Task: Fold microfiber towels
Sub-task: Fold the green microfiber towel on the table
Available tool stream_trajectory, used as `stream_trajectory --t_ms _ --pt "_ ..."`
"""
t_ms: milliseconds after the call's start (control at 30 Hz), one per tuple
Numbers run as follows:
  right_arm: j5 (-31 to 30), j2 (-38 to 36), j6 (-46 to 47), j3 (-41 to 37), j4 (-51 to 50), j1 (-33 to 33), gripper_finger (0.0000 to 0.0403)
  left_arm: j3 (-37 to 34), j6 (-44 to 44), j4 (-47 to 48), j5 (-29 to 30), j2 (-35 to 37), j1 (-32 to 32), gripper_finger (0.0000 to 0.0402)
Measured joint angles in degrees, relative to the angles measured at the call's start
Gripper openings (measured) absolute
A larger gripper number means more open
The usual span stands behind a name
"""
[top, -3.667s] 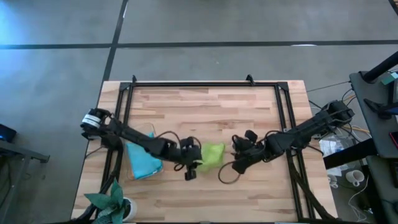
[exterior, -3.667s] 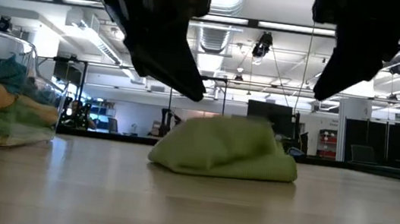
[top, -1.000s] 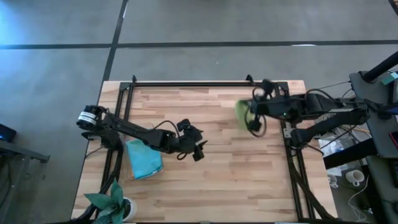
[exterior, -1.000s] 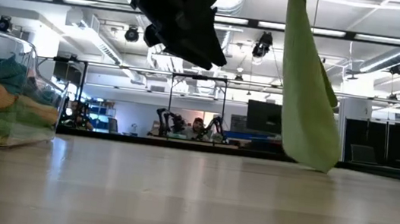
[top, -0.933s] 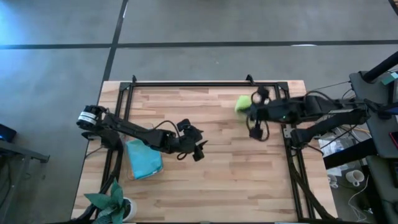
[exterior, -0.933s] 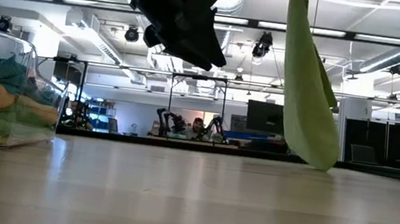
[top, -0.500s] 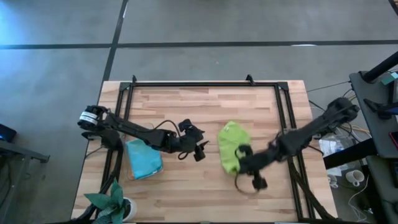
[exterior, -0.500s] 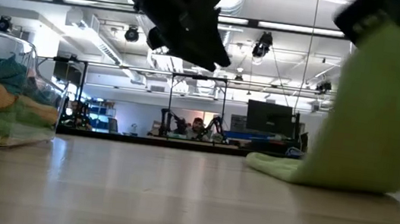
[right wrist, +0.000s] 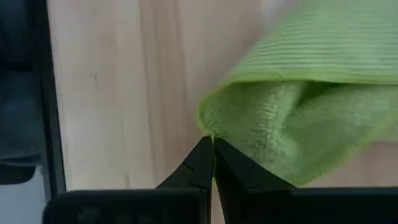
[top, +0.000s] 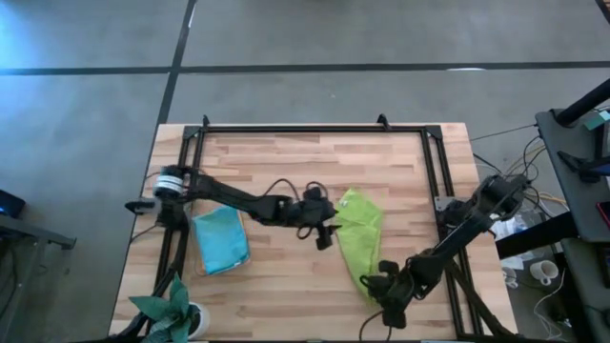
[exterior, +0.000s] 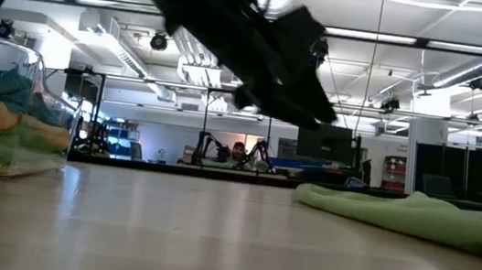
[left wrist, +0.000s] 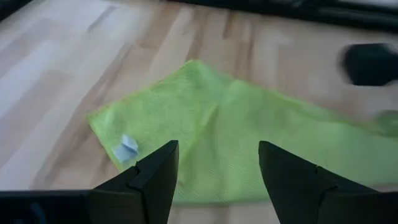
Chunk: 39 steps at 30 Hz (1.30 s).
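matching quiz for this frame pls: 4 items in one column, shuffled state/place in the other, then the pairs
Items:
1. lime green towel
2. left end effector
3. right end effector
4. light blue towel

States:
A. shut on a towel corner
B. open, beside the towel's edge
C. lying under the left arm
D. spread along the table

Pairs: 1-D, 2-B, 3-A, 4-C

On your counter (top: 286, 162) the spread towel (top: 356, 236) lies right of centre. The left gripper (top: 324, 232) sits at its left edge, the right gripper (top: 375, 282) at its near end. The container of towels (top: 220, 240) stands far left, the plant (top: 170, 307) at the near-left corner.
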<state>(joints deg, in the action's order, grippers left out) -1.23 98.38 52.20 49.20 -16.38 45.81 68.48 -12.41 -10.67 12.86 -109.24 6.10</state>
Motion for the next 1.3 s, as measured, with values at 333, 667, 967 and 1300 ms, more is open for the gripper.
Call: stream_trajectory --t_ms 333,667,967,1300 --pt "-0.37 -0.80 2.75 0.26 -0.57 2.02 0.0009 23.42 7.41 3.61 -9.56 -17.60 -3.84 0.0206" --pt "-1.04 -2.89 3.79 0.06 -2.96 2.23 0.0009 29.61 3.68 8.63 -9.31 -22.85 -5.00 0.0206" --pt "-1.92 -3.10 3.96 0.06 -3.23 2.17 0.0009 29.85 6.97 13.45 -9.57 -22.48 -4.91 0.0205" --pt "-3.46 -3.10 3.08 -0.09 -4.46 2.17 0.0009 36.00 5.25 32.87 -9.31 -15.91 -4.91 0.0205"
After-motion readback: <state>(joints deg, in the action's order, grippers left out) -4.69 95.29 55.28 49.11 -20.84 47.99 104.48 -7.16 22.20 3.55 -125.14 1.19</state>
